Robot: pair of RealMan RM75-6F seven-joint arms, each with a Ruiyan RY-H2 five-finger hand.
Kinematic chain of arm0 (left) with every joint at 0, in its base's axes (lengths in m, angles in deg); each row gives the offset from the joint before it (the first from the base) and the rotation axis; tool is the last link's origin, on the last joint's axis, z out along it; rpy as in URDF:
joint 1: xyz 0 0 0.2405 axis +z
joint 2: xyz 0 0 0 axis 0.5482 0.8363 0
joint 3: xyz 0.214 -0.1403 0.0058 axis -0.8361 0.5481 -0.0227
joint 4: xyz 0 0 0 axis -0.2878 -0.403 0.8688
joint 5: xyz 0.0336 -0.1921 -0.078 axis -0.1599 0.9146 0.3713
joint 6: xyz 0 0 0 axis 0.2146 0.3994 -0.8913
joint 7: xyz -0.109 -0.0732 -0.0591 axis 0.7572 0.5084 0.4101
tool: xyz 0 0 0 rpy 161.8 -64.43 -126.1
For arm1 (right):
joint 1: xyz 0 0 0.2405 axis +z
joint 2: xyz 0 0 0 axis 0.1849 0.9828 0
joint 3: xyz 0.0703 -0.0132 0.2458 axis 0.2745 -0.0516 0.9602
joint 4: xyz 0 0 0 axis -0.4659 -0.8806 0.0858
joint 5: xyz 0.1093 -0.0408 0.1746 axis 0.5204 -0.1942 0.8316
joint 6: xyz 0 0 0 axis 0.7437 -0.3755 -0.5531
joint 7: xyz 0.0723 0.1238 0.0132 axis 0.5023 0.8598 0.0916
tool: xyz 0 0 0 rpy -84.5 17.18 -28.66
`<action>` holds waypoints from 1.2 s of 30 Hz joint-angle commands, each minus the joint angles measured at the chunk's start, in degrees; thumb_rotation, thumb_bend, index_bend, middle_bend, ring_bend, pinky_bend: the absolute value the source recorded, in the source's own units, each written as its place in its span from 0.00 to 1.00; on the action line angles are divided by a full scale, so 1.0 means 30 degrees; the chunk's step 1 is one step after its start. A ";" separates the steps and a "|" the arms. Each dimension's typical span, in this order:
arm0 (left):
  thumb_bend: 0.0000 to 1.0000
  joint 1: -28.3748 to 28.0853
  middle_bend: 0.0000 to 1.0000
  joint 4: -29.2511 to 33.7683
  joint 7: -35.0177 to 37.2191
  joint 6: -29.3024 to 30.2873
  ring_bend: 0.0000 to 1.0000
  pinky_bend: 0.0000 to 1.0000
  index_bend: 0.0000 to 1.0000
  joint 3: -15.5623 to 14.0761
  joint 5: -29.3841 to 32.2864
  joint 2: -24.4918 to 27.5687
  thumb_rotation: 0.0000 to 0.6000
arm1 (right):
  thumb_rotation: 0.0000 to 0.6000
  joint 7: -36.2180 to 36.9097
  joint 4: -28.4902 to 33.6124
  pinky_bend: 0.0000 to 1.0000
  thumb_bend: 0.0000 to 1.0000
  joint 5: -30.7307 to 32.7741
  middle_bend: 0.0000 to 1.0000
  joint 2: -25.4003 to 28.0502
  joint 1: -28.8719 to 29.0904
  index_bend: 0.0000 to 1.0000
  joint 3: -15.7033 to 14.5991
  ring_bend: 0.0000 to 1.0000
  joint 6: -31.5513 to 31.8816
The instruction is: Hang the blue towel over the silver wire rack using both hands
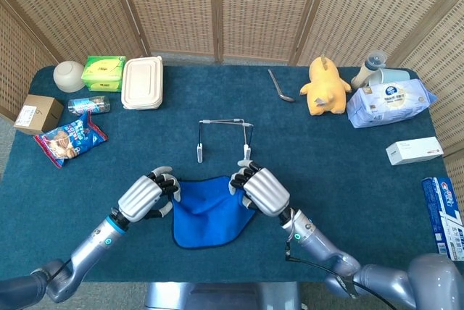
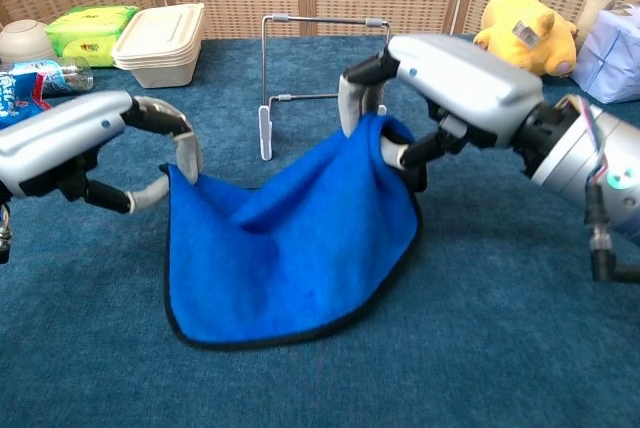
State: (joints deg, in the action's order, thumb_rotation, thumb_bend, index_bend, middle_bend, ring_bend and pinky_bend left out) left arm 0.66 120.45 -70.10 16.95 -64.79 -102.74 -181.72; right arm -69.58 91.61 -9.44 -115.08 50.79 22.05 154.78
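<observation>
The blue towel [image 2: 290, 248] hangs between the 2 hands near the tabletop's [image 1: 341, 179] front edge, its lower hem touching the cloth. The left hand [image 2: 80, 143] pinches 1 top corner and the right hand [image 2: 440, 73] grips the other, higher. The silver wire rack [image 2: 325, 68] stands just behind toward the far edge, its top bar level, unlike the sagging towel edge, and nearer the right hand.

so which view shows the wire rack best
The chest view. There the silver wire rack stands side-on, its top bar, left upright and left foot visible behind the lifted blue towel. The head view looks down on the rack, so it flattens into thin lines and its height is lost.
</observation>
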 commanded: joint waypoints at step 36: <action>0.62 -0.3592 0.48 0.5323 0.0672 -0.3227 0.36 0.19 0.79 0.7964 0.6802 0.4134 1.00 | 1.00 -0.3062 0.6767 0.28 0.49 0.8674 0.54 0.6121 0.2885 0.98 0.7897 0.48 -0.4010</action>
State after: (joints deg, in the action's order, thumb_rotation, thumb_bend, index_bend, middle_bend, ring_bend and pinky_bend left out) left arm -9.45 137.09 -68.02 7.96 -41.58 -83.10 -168.81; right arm -78.69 112.62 15.70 -96.90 58.76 45.12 143.45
